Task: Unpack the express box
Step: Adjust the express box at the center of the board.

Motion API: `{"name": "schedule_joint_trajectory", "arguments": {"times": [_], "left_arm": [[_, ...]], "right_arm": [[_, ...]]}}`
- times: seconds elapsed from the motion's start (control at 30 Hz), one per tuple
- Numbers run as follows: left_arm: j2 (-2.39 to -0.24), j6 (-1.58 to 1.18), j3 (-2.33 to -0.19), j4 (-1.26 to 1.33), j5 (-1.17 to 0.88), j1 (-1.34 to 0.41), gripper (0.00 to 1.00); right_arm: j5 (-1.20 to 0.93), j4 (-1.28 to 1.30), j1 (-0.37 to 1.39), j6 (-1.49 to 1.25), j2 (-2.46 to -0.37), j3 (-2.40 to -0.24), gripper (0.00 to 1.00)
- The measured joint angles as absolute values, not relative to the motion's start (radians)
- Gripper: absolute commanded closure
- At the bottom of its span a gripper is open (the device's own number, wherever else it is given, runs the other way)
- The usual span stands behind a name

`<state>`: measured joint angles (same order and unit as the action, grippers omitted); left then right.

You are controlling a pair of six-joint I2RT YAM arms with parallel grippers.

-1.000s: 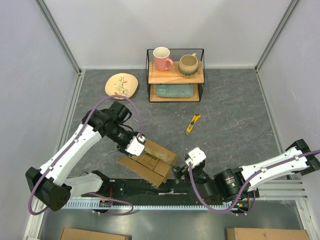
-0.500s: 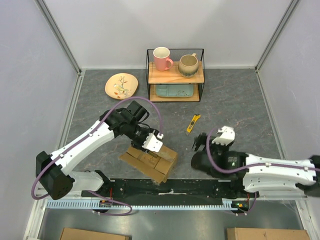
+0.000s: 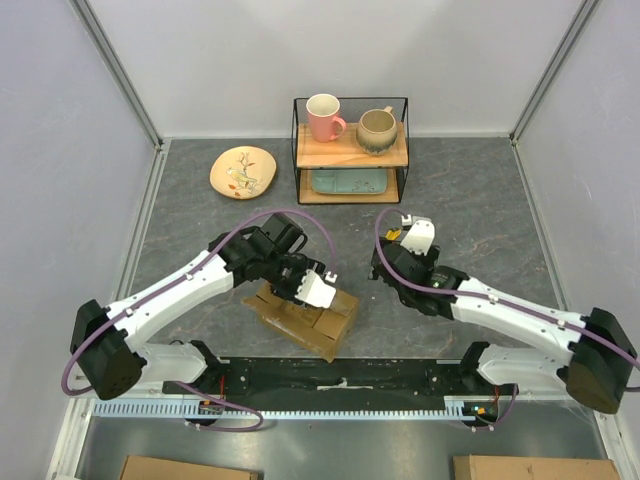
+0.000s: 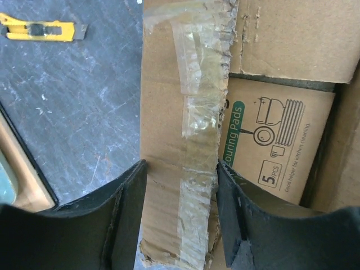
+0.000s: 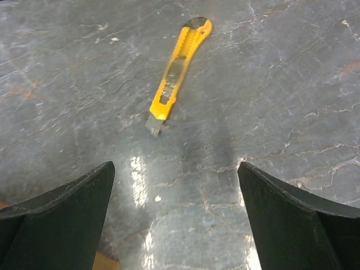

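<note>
Left gripper (image 4: 179,169), jaws spread, straddles taped flap of brown cardboard express box (image 4: 158,112). Right gripper (image 5: 175,169), jaws released, hovers over yellow plastic utility knife (image 5: 177,73) beside box.

Brown taped express box (image 3: 305,316) lies open, flaps spread

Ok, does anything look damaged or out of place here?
Yes. The express box has its clear tape torn and crumpled along a ragged flap edge. The yellow utility knife lies loose on the table, and its blade looks extended, which is a hazard.
</note>
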<state>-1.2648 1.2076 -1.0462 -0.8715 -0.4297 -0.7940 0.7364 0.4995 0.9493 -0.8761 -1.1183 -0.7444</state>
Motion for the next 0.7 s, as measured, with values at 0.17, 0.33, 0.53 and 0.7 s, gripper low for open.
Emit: {"name": "schedule_joint_trajectory", "arguments": {"times": [0.17,0.33,0.53,0.7], "left_arm": [[-1.254,1.137,-1.024,-0.757,-0.337,-0.808,0.95],[-1.25,1.048,-0.987,-0.644,-0.133,-0.857,0.98],[-1.214,0.995,-0.915,-0.546,0.191,-0.925,0.98],[-1.215,1.003,-0.891,-0.46,0.477,-0.906,0.98]], "right_arm": [[0.668,0.397,0.822,-0.797,-1.239,-0.744,0.02],[0.634,0.321,0.741,-0.713,-1.395,-0.786,0.02],[0.59,0.23,0.689,-0.638,-1.544,-0.862,0.02],[0.569,0.176,0.666,-0.593,-1.645,-0.915,0.02]]}}
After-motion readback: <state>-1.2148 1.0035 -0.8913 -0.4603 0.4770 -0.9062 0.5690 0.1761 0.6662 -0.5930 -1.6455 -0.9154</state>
